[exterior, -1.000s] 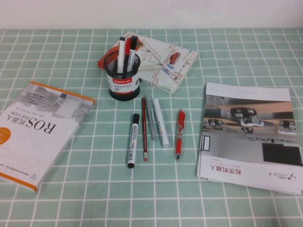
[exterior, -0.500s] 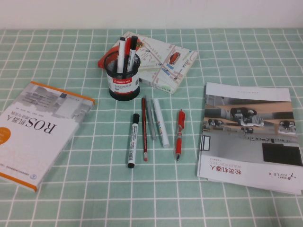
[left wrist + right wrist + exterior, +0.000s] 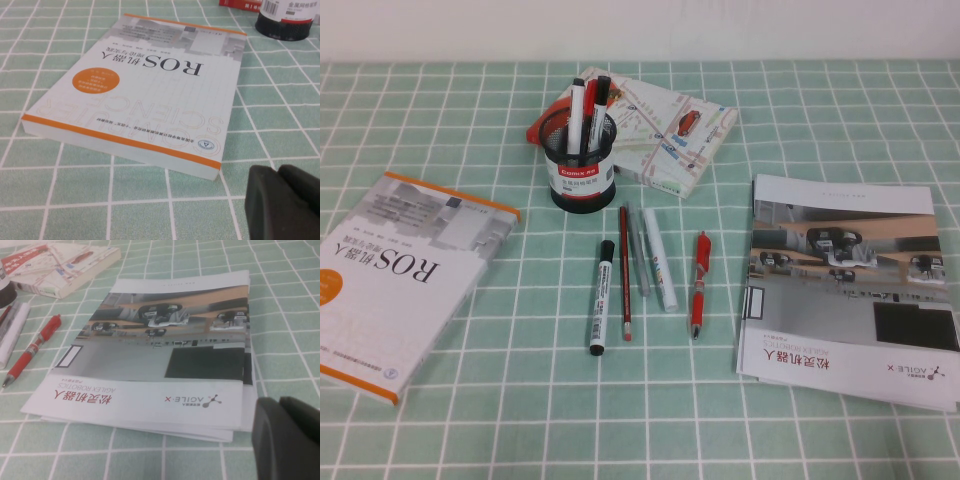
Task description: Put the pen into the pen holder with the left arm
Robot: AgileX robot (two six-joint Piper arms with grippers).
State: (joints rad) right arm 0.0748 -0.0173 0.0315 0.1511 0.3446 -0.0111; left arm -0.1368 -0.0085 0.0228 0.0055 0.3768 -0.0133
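The black mesh pen holder (image 3: 582,160) stands at the back middle of the table; its base also shows in the left wrist view (image 3: 284,26). The pen (image 3: 576,112), with a white barrel and its small black end up, stands in the holder beside a red pen and a black-topped one. Neither arm shows in the high view. My left gripper (image 3: 276,171) is shut and empty, low over the cloth by the near corner of the ROS book. My right gripper (image 3: 278,402) is shut and empty by the near corner of the magazine.
In front of the holder lie a printed black-ended marker (image 3: 602,297), a red pencil (image 3: 625,272), a grey pen (image 3: 638,250), a white marker (image 3: 660,258) and a red pen (image 3: 699,283). ROS book (image 3: 390,280) left, magazine (image 3: 848,285) right, map book (image 3: 670,130) behind.
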